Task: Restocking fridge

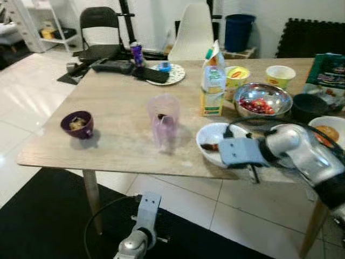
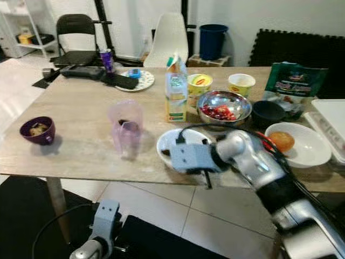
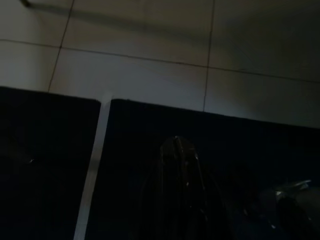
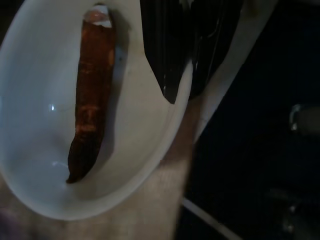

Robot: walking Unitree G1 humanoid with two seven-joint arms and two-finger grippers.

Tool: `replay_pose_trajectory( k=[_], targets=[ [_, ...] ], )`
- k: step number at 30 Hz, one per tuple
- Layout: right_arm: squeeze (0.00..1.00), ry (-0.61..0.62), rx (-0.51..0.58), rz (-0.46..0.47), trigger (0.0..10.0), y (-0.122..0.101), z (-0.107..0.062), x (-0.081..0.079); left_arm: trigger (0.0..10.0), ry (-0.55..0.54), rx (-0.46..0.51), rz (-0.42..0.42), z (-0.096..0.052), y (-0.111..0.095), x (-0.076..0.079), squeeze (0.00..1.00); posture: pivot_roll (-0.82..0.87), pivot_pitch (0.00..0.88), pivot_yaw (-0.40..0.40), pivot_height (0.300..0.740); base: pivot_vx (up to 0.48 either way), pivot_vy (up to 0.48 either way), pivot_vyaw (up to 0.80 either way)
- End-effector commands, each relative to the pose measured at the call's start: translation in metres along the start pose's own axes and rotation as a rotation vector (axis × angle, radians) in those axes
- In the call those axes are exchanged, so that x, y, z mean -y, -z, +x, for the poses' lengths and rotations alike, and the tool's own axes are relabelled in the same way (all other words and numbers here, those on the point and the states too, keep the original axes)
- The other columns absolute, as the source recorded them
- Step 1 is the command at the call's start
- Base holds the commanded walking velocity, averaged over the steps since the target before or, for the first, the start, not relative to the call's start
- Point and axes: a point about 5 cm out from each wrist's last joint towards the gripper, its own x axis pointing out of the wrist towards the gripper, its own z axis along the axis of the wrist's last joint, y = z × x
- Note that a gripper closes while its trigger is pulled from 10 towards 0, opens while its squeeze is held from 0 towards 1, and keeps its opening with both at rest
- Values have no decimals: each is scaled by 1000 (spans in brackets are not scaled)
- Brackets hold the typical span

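Left gripper [image 3: 180,200] hangs low, fingers unclear. Right gripper [image 4: 172,60] sits at bowl [image 4: 145,160] rim, sausage [image 4: 90,95] just beside; grip unclear.

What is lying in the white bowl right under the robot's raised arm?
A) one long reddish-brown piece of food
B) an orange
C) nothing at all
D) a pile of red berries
A: the right wrist view looks straight into the white bowl, and a single long reddish-brown piece of food lies in it, with the right gripper over the bowl's rim.
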Motion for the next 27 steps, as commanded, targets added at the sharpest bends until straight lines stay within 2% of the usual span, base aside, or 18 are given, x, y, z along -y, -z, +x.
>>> replay_pose_trajectory(
  k=[1,5,6,7,9,10,11,12,14,17,23,24,25,27],
  targets=[
    [0,22,26,-38,0,-12,-10,-3,10000,3,-23,24,-2,6,-2,0,-93,96,40,740,0,0,0],
    [0,18,16,-80,0,-22,-20,-24,10000,7,-25,31,-2,5,-2,0,-94,96,44,740,0,0,0],
    [0,11,20,-88,0,-26,-19,-32,10000,7,-26,33,-2,6,-3,0,-97,98,43,740,0,0,0],
    [0,11,20,-88,0,-26,-19,-32,10000,7,-26,33,-2,6,-3,0,-97,98,43,740,0,0,0],
    [0,-5,39,-92,0,-34,-15,-54,10000,5,-27,35,-2,6,-3,0,-96,98,41,740,0,0,0],
    [0,-5,39,-92,0,-34,-15,-54,10000,5,-27,35,-2,6,-3,0,-96,98,41,740,0,0,0],
    [0,-24,58,-86,0,-39,-12,-69,10000,3,-29,35,-2,6,-4,0,-93,98,43,740,0,0,0],
    [0,-24,58,-86,0,-39,-12,-69,10000,3,-29,35,-2,6,-4,0,-93,98,43,740,0,0,0],
    [0,-48,78,-73,0,-45,-10,-85,10000,1,-32,33,-3,7,-4,0,-93,98,43,740,0,0,0],
    [0,-50,66,-50,0,-44,-13,-91,10000,1,-35,33,-3,9,-4,0,-96,97,46,740,0,0,0],
    [0,-56,-1,13,0,-27,-18,-100,10000,1,-42,31,-4,11,-4,0,-97,97,48,740,0,0,0],
    [0,-79,-27,37,0,-19,-14,-110,10000,-7,-45,21,-4,12,-6,0,-97,97,50,740,0,0,0],
    [0,-79,-27,37,0,-19,-14,-110,10000,-7,-45,21,-4,12,-6,0,-97,97,50,740,0,0,0],
    [0,-112,-41,52,0,-17,-11,-122,10000,-13,-48,17,-5,13,-7,0,-94,97,49,740,0,0,0]
  ],
)
